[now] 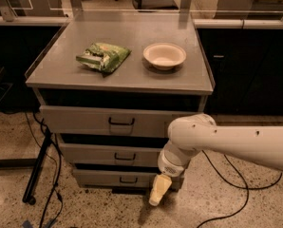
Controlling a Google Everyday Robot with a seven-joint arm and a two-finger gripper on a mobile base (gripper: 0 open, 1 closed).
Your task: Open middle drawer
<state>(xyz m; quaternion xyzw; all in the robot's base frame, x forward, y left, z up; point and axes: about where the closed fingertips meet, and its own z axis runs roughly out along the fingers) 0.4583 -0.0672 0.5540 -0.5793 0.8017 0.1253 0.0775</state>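
The middle drawer [94, 154] is a grey metal front with a small black wire handle [125, 157] at its centre, and it is shut. It sits between the taller top drawer [84, 119] and the smallest bottom drawer [99, 178]. My gripper [156, 195] hangs pointing down from the white arm [227, 144]. It is in front of the bottom drawer's right part, below and to the right of the middle drawer's handle, and it touches nothing that I can see.
On the cabinet top [132, 32] lie a green snack bag [102, 56] and a white bowl [164, 55]. Black cables [227, 175] run over the speckled floor at right. A black stand leg [37, 167] and cables are at left. Dark cabinets stand behind.
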